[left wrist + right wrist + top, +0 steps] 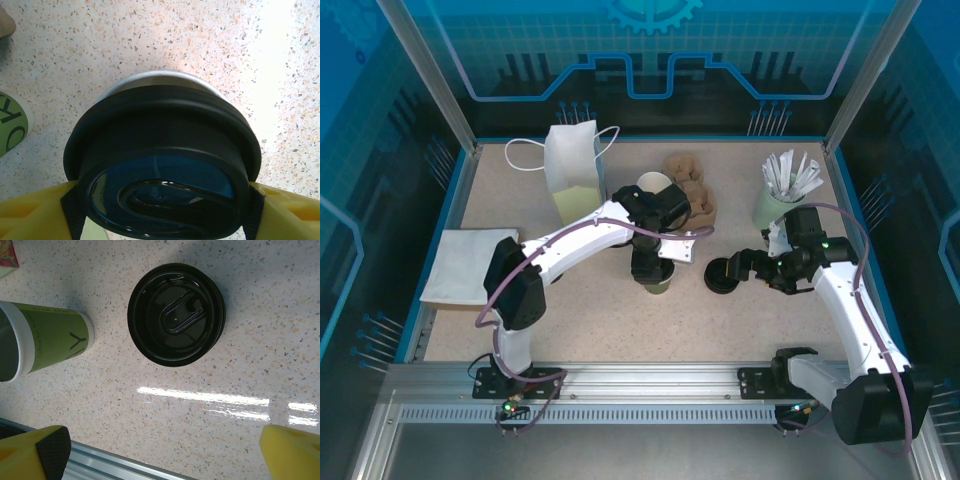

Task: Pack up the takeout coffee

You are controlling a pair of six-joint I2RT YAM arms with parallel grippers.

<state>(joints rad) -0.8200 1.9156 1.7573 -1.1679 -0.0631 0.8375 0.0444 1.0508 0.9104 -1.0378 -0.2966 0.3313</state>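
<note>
Left pincer point(162, 197) brackets the glossy round black plastic lid point(160, 130), dark pads point(70, 210) touching its rim on both sides, holding it. Lid is above the green paper takeout coffee point(660, 285), mid speckled table point(150, 35). Right pincer point(165, 455) gapes wide, empty.

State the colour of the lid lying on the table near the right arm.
Black lid, glossy; the right wrist view shows it best.
</note>
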